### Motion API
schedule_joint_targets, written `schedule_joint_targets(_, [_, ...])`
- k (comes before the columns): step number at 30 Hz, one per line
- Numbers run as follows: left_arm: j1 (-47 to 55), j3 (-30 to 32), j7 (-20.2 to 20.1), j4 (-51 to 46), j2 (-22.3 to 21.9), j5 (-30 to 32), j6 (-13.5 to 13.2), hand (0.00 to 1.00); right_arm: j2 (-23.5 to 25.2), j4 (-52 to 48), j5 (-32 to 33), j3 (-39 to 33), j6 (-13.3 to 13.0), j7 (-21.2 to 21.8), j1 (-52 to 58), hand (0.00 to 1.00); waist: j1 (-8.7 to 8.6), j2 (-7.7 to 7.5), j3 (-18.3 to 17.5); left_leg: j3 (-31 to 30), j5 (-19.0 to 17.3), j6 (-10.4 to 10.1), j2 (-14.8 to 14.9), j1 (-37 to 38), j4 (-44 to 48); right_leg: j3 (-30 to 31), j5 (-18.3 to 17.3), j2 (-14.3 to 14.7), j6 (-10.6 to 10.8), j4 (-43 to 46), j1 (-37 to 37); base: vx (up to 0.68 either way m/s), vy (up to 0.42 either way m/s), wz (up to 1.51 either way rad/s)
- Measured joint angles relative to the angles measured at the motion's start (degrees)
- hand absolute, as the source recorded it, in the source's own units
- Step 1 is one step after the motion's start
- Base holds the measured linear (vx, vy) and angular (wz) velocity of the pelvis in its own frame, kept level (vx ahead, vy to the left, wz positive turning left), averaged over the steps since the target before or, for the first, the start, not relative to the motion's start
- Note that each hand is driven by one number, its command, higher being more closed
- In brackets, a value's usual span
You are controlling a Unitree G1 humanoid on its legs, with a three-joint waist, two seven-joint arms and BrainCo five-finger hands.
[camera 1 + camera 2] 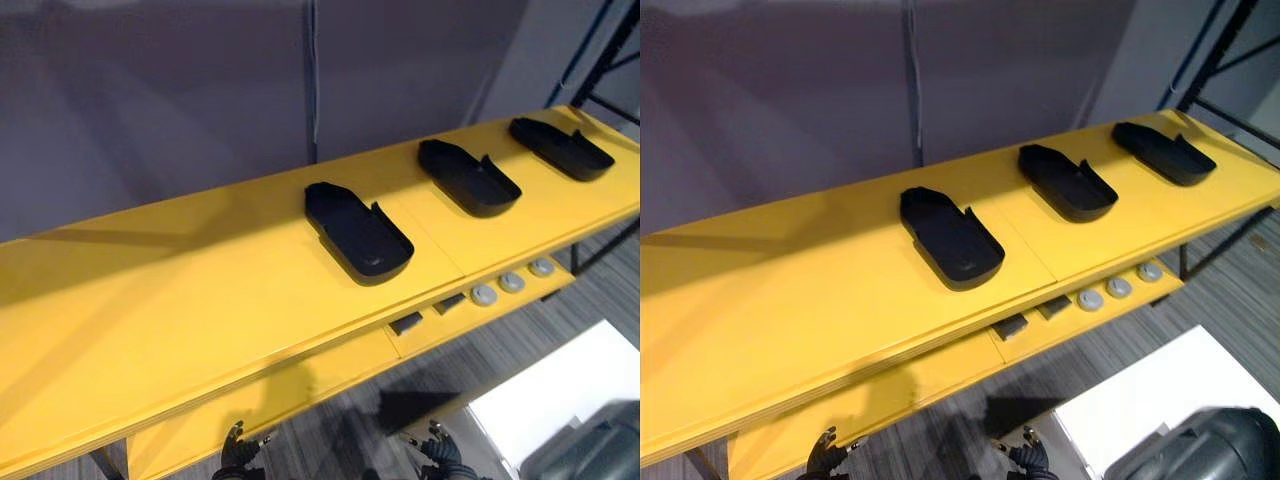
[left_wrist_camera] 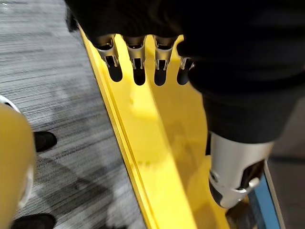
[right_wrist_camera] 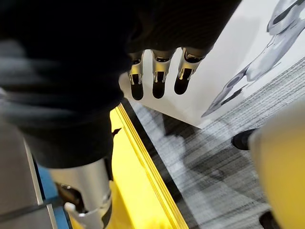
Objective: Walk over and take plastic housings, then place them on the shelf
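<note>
**A:** How were the hands?

**B:** The left hand point(image 2: 137, 59) hung with its fingers straight and loose, and it held nothing. The right hand point(image 3: 159, 71) was the same. Both were low, just before the lower yellow shelf point(image 1: 300, 385).

**A:** And the plastic housings?

**B:** All three lay above and ahead of the hands, on the top yellow shelf point(image 1: 200, 290), well apart from them. The nearest housing point(image 1: 358, 232) was ahead, between the two hands. The middle housing point(image 1: 468, 177) and the far housing point(image 1: 560, 147) lay further out, past the right hand's side. Round grey parts point(image 1: 511, 282) sat on the lower shelf.
</note>
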Motion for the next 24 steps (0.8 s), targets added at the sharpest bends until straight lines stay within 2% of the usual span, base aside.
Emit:
schedule_joint_targets(3, [-3.0, -2.6, 0.0, -1.1, 1.3, 1.2, 0.0, 0.0, 0.2, -3.9, -1.2, 1.6, 0.0, -0.7, 0.2, 0.0, -0.05, -0.23, 0.3, 2.5, -0.5, 0.8, 1.4, -4.3, 3.0, 0.5, 4.8, 0.6, 1.4, -3.0, -2.9, -0.12, 0.044, -0.43])
schedule_joint_targets(5, [-4.3, -3.2, 0.0, -1.8, 1.3, 2.2, -0.2, 0.0, 0.1, -3.8, -1.2, 1.8, 0.0, -0.8, 0.3, 0.0, -0.29, -0.27, 0.5, 2.9, 0.2, 1.8, 1.6, -5.5, 2.4, -3.3, -0.2, -0.1, 0.3, 5.9, -5.7, -0.09, 0.013, -0.09])
schedule_joint_targets(6, [-4.7, -3.8, 0.0, -1.9, 1.6, 2.3, -0.2, 0.0, 0.0, -2.8, -1.3, 1.7, 0.0, -0.8, 0.7, 0.0, -0.41, -0.19, 0.4, 3.0, 0.6, 1.9, 1.5, -5.2, 2.2, -6.1, -4.8, -1.0, 0.9, 14.5, -6.4, -0.03, -0.025, 0.09])
schedule_joint_targets(7, [-4.7, -3.8, 0.0, -1.9, 1.6, 2.3, -0.1, 0.0, -0.1, -1.1, -1.4, 1.7, 0.0, -0.8, 1.1, 0.0, -0.5, -0.41, -0.2, 2.6, 0.9, 1.7, 1.0, -5.2, 1.8, -7.3, -7.6, -1.8, 2.0, 18.9, -5.1, 0.0, -0.035, 0.13])
schedule_joint_targets(9, [-4.9, -3.9, -0.1, -1.9, 2.1, 2.3, 0.0, 0.0, -0.5, 1.3, -1.4, 1.7, 0.0, -0.8, 0.9, 0.0, -0.5, -2.08, -1.2, 2.5, 1.6, 1.5, -0.3, -5.9, 2.1, -8.1, -10.1, -3.8, 3.4, 17.5, -3.2, 0.02, -0.096, -0.07])
schedule_joint_targets(10, [-5.2, -3.8, -0.1, -1.8, 2.5, 2.3, 0.3, 0.0, -1.9, 3.2, -1.4, 2.1, 0.1, -0.8, -1.0, 0.0, -0.01, -2.5, -1.9, 3.7, 2.2, 1.4, -0.9, -8.2, 2.6, -9.0, -10.3, -4.1, 2.9, 12.7, -4.2, 0.0, -0.107, -0.51])
schedule_joint_targets(11, [-5.3, -3.8, -0.1, -1.8, 2.6, 2.3, 0.4, 0.0, -2.6, 3.6, -1.4, 2.1, 0.1, -0.8, -2.2, 0.0, 0.0, -2.47, -1.9, 3.8, 2.7, 1.6, -1.0, -8.9, 2.3, -9.1, -9.8, -3.8, 2.1, 11.1, -4.5, -0.04, -0.128, -0.82])
schedule_joint_targets(13, [-5.8, -3.9, -0.2, -1.7, 2.2, 2.3, 0.7, 0.0, -5.1, 5.7, -2.5, 3.2, 0.1, -0.7, -5.3, 0.0, -0.23, -1.92, -2.3, 5.3, 4.6, 1.1, -0.5, -9.7, -0.5, -8.3, -7.0, -3.0, -1.0, 6.2, -5.3, -0.1, -0.084, -0.8])
schedule_joint_targets(16, [-6.6, -4.5, -0.4, -1.1, 1.6, 2.3, 0.7, 0.0, -5.4, 6.3, -2.7, 3.0, 0.2, -0.9, -6.0, 0.0, -0.37, -1.75, -2.7, 7.5, 6.2, 1.3, -0.1, -8.7, -2.5, -5.0, -2.9, -2.2, -1.0, 0.9, -5.0, -0.12, 0.033, -0.67])
schedule_joint_targets(20, [-5.8, -4.5, -0.4, 0.5, 1.9, 2.7, 0.8, 0.0, -4.9, 6.3, -3.0, 1.6, 0.2, -1.3, -5.9, 0.0, -0.55, -0.42, -3.9, 13.1, 6.2, 1.3, 0.8, -6.9, -2.4, -3.8, 3.9, -2.8, -1.2, -8.4, -2.6, -0.13, 0.062, -0.86])
schedule_joint_targets(21, [-5.7, -4.5, -0.4, 0.6, 1.9, 2.9, 0.8, 0.0, -4.9, 6.3, -3.1, 1.3, 0.2, -1.3, -6.0, 0.0, -0.77, -0.12, -3.8, 13.8, 6.2, 1.3, 1.1, -6.8, -2.4, -4.8, 3.5, -3.1, -1.9, -8.5, -2.8, -0.17, 0.023, -0.76])
schedule_joint_targets(23, [-4.6, -4.4, -0.3, 0.5, 2.8, 3.4, 0.9, 0.0, -4.3, 7.0, -3.5, 1.0, 0.4, -1.3, -6.0, 0.0, -0.31, 1.02, -3.8, 20.2, 5.6, 1.4, 3.1, -4.6, -3.2, -19.0, 1.9, -6.7, -3.6, -1.7, -5.3, -0.18, 0.016, -1.09])
schedule_joint_targets(24, [-4.0, -4.4, -0.3, 0.6, 3.0, 3.4, 1.0, 0.0, -4.1, 7.2, -3.6, 1.1, 0.4, -1.3, -6.2, 0.0, -0.3, 1.13, -3.8, 21.9, 5.6, 1.3, 3.7, -4.2, -3.1, -22.9, 1.6, -8.0, -3.6, 1.2, -6.4, -0.18, -0.043, -1.4])
